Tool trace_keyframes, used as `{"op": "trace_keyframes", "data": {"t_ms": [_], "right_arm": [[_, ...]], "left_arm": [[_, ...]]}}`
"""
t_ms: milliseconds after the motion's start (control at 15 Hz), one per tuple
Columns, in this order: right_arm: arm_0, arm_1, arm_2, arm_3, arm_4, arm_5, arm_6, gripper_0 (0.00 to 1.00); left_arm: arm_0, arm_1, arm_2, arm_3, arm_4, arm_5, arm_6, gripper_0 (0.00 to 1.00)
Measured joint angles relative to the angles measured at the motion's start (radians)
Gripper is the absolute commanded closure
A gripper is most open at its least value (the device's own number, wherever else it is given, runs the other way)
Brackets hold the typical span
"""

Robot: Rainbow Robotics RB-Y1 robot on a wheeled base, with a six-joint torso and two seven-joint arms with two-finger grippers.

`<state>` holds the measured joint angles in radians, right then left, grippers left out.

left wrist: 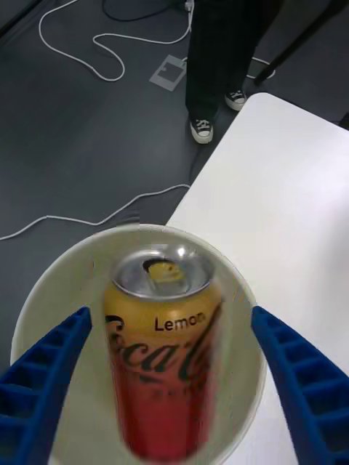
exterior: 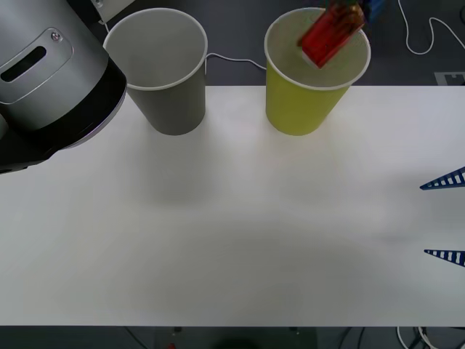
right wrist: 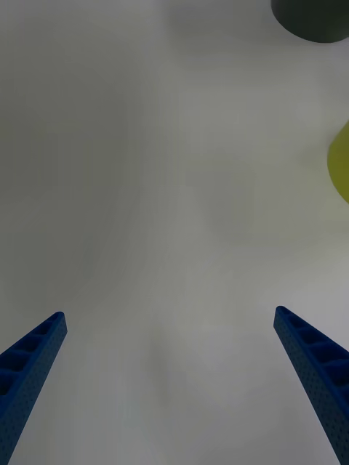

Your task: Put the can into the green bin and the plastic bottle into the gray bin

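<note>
A white table point(exterior: 232, 218) fills most of the front view, with the silver and black bulk of the robot's arm point(exterior: 43, 80) over its upper left corner. At the table's far edge stand two large paper cups: the gray bin point(exterior: 163, 73) in the upper left of centre and the green bin point(exterior: 309, 80) in the upper right of centre, well apart from each other, both upright with white insides. The can point(exterior: 330, 33) shows tilted and blurred over the mouth of the green bin at the top of the front view; in the left wrist view it sits in the lower middle, pull-tab top facing the camera, framed by the cup's white rim. The left gripper point(left wrist: 171, 378) is spread wide there, its blue fingers point(left wrist: 51, 378) standing clear of the can on either side and not touching it. The right gripper point(exterior: 445, 218) is at the right edge of the front view, well above bare table, its two fingertips likewise apart and gripping nothing.
</note>
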<state>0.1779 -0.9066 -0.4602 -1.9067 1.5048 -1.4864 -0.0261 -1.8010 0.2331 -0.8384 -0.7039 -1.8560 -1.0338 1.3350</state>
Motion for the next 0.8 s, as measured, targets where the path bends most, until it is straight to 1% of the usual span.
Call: {"op": "trace_keyframes", "data": {"t_ms": [267,467,600,733,800], "right_arm": [[0.0,0.0,0.0,0.0,0.0,0.0,0.0,0.0],[0.0,0.0,0.0,0.0,0.0,0.0,0.0,0.0],[0.0,0.0,0.0,0.0,0.0,0.0,0.0,0.0],[0.0,0.0,0.0,0.0,0.0,0.0,0.0,0.0],[0.0,0.0,0.0,0.0,0.0,0.0,0.0,0.0]], "left_arm": [[0.0,0.001,0.001,-0.001,0.021,0.0,-0.006,0.0],[0.0,0.015,0.001,-0.017,0.04,-0.008,-0.009,0.0],[0.0,0.047,0.001,-0.05,0.058,-0.043,-0.024,0.0],[0.001,0.093,0.001,-0.066,0.125,-0.075,-0.07,0.0],[0.003,0.123,0.001,-0.067,0.169,-0.096,-0.116,0.0]]}}
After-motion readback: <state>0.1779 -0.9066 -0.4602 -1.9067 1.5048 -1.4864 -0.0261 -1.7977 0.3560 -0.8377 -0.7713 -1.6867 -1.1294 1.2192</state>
